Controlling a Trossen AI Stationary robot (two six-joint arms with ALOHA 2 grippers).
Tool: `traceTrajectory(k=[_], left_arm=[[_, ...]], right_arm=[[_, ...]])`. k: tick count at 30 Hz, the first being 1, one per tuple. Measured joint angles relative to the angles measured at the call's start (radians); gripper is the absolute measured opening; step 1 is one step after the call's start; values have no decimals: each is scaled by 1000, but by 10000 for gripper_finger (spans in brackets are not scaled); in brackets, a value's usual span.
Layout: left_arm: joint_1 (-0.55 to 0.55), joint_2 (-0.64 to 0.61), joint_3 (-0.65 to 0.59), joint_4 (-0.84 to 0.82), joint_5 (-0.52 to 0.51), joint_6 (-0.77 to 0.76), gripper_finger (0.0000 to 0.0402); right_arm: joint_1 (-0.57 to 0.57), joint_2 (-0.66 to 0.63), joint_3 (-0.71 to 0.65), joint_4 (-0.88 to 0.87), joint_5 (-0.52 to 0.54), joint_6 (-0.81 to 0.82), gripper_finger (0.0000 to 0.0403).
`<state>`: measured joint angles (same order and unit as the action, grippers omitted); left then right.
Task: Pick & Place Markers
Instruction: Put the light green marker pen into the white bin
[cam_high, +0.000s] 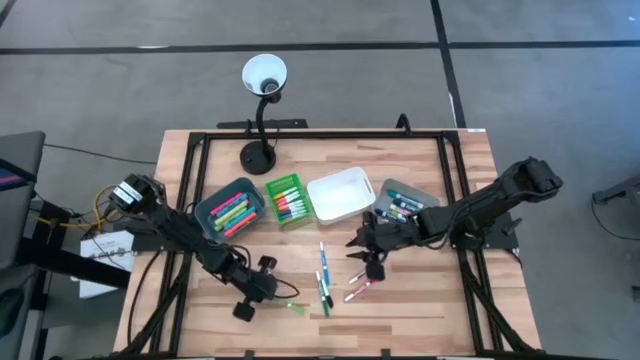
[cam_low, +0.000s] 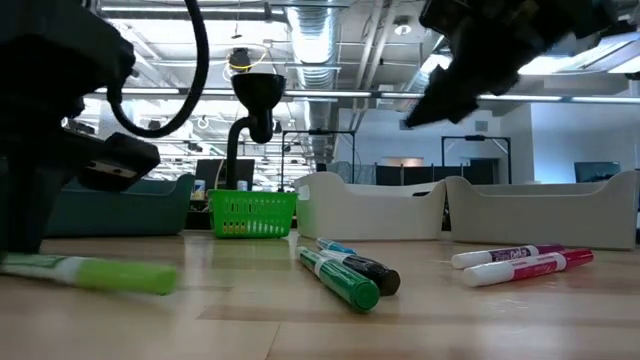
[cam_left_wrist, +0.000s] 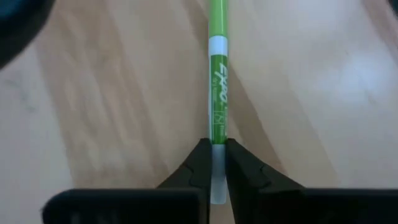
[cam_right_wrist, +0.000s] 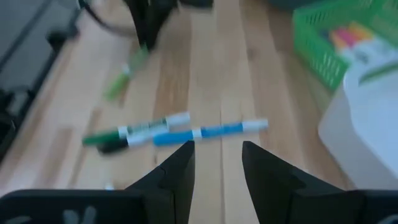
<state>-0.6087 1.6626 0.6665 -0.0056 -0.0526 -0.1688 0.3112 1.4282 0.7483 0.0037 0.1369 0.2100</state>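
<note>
My left gripper (cam_high: 262, 298) is low over the table's near left part, shut on a light green marker (cam_high: 291, 306), which also shows in the low view (cam_low: 95, 272). My right gripper (cam_right_wrist: 214, 163) hangs open above the table's middle (cam_high: 368, 258). It touches nothing. Below it, blue and green markers (cam_right_wrist: 186, 132) lie flat on the wood (cam_high: 323, 278). Two pink markers (cam_high: 360, 290) lie just nearer (cam_low: 525, 263). More markers fill the teal bin (cam_high: 232, 208), the green basket (cam_high: 287, 200) and the grey bin (cam_high: 405, 200). My left gripper pinches the light green marker between its two fingers (cam_left_wrist: 200, 163) at the white rear end of the barrel (cam_left_wrist: 216, 152). The fingers come steeply down from the table's left, in line with the marker. The marker points away from them, close to level at the table's surface (cam_low: 140, 278).
A white bin (cam_high: 342, 193) stands between the green basket and the grey bin. A black gooseneck lamp (cam_high: 262, 110) stands at the far edge. A dark frame (cam_high: 190, 170) borders the table. Bare wood lies along the near edge (cam_high: 400, 320).
</note>
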Motion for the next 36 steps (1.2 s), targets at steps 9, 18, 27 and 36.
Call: traceTrajectory(k=[9, 18, 27, 36], left_arm=[[18, -238, -4, 133, -573, 25, 22], [123, -316, -3, 271, -687, 113, 21], [168, -272, -2, 459, -658, 392, 24], [164, -273, -8, 477, -657, 374, 25]], right_arm=[[-4, 35, -1, 225, 19, -176, 126], [-22, 17, 30, 287, 125, -265, 206], [-167, 28, 31, 465, 15, -181, 221], [-166, 56, 31, 563, -127, -218, 185]])
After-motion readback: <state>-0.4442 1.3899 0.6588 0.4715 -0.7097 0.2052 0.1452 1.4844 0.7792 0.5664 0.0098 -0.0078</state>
